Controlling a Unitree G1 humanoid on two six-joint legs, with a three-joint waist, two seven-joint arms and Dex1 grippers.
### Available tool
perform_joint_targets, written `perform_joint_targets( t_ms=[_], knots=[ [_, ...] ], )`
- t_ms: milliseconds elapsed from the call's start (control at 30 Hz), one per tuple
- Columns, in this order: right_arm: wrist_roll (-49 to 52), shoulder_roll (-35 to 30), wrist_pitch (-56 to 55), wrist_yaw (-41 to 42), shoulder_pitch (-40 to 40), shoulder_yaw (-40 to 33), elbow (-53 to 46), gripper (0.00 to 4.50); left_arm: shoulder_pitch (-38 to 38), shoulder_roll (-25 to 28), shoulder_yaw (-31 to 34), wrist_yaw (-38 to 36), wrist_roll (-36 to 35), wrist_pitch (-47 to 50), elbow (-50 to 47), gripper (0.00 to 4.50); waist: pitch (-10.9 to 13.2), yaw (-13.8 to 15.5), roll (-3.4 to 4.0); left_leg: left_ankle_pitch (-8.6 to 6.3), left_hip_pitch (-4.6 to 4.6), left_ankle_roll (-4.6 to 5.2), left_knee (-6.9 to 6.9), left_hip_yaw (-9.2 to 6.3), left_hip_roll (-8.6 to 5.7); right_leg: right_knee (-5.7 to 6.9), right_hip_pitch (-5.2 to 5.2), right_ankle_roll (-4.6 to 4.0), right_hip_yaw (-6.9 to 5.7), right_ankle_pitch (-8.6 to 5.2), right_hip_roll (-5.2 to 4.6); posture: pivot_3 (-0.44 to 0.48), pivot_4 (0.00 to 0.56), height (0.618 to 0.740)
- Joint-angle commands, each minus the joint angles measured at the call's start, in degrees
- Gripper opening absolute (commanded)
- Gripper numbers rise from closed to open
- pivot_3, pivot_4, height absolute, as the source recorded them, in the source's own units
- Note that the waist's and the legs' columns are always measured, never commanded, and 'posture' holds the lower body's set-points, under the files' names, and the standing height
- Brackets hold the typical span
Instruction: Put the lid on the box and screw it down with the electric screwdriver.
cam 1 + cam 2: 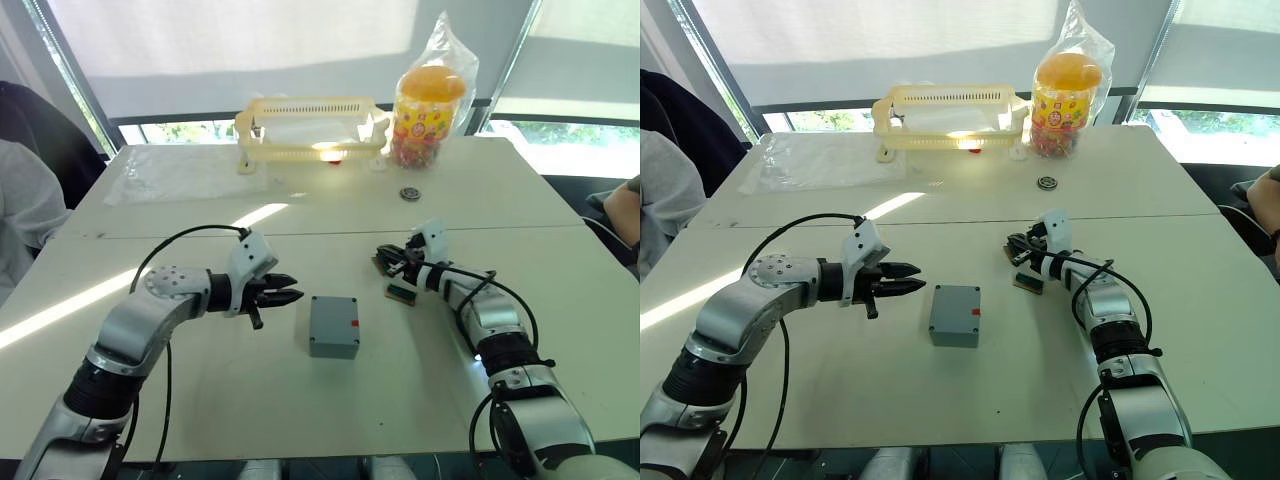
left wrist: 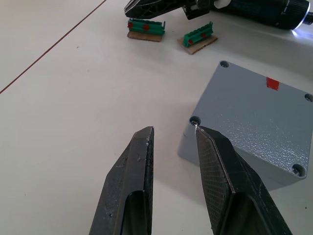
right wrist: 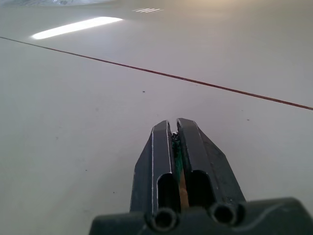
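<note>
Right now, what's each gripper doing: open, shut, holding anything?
Left gripper: open, empty, fingers beside a corner of the box.
Right gripper: nearly shut, something thin between its fingers; I can't tell what it is.

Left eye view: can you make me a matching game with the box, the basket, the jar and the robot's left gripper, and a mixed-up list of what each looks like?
Things:
1. box
2. basket
3. jar
4. left gripper

Looks:
a. orange top
b. black fingers held apart
c. grey with a small red mark
d. pale yellow with slotted walls

Pairs: 1-c, 2-d, 3-a, 4-b
</note>
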Motion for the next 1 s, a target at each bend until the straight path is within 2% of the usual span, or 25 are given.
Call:
perform_joint_targets(
  t_ms=[33,700,767,1000],
  knots=[
    [-0.1,0.1,-0.2,-0.2,-1.4,-1.3,-1.3,0.06,-0.3,0.2,0.3,0.0,0.0,-1.6,-0.9,1.33,0.0,0.0,0.00,0.00,0.00,0.00,0.00,0.00,0.00,0.00,0.00,0.00,0.00,0.00,0.00,0.000,0.150,0.740],
    [2.2,-0.4,3.4,-0.2,-0.4,-3.9,-9.5,0.06,0.0,-1.0,-1.1,0.5,0.4,-3.4,0.5,1.33,0.0,0.0,0.00,0.00,0.00,-0.01,-0.01,0.00,0.00,0.01,-0.01,0.00,0.00,0.00,0.00,0.000,0.150,0.740],
    [3.3,-1.5,5.3,0.4,0.5,-4.5,-14.4,0.06,-0.1,-0.6,-0.7,0.2,0.0,-3.1,0.3,1.33,0.0,0.1,0.00,0.00,0.00,-0.01,0.00,0.00,0.00,0.01,-0.01,0.00,0.00,0.00,0.00,0.000,0.150,0.740],
    [14.0,-7.6,21.9,4.4,10.0,-5.8,-43.6,0.06,-1.3,1.3,0.1,-1.5,-1.4,-2.5,-1.4,1.33,0.0,0.3,0.00,0.00,-0.02,0.00,0.00,-0.04,0.00,0.02,-0.02,0.01,-0.01,-0.01,0.00,0.000,0.150,0.740]
  ],
)
